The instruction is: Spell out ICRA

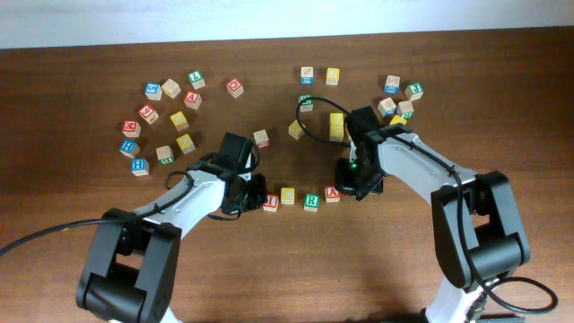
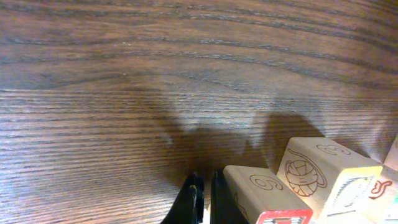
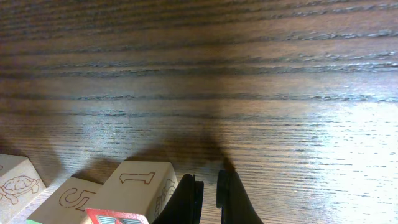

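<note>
— What sort of place was it?

— A robotics lab, or a test bench in one. A left arm [image 1: 179,202] and a right arm [image 1: 421,166], both black-and-white machines, stood at one dark wood-grain table [image 1: 72,260].

— Anything else to show it?

— A black cable [image 1: 303,127] looped loose over the tabletop. A plain white surface [image 1: 269,18] ran along the far edge. Children's letter blocks [image 1: 170,88] lay scattered about, with no household things around them.

Counter [image 1: 63,260] was dark brown wood with heavy grain. White wall [image 1: 269,16] ran along its far edge. Lighting was soft and even.
</note>
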